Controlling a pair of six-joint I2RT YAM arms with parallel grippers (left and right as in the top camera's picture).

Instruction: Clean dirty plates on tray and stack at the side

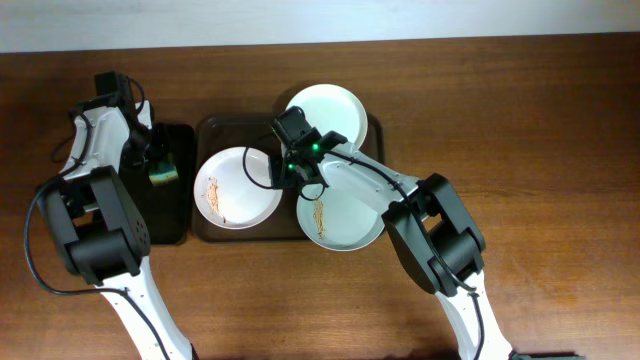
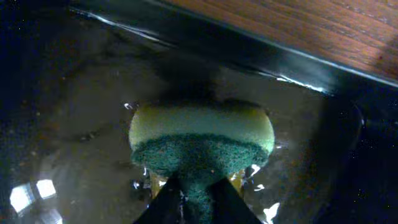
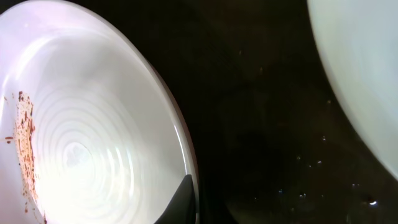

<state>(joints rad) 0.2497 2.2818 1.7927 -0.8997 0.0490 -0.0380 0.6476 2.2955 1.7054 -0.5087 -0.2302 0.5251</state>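
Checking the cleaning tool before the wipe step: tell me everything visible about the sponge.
The sponge is a rounded block in two layers: pale yellow foam and a dark green scouring pad. It looks soft and whole. The left gripper pinches it at the green layer, with the yellow side facing away from the wrist camera. It sits low over the wet-looking floor of the narrow black tray. Whether it touches that floor cannot be told.

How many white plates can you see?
3. The left plate, smeared, lies on the tray; the far plate sits top right; the near plate, smeared, bottom right.
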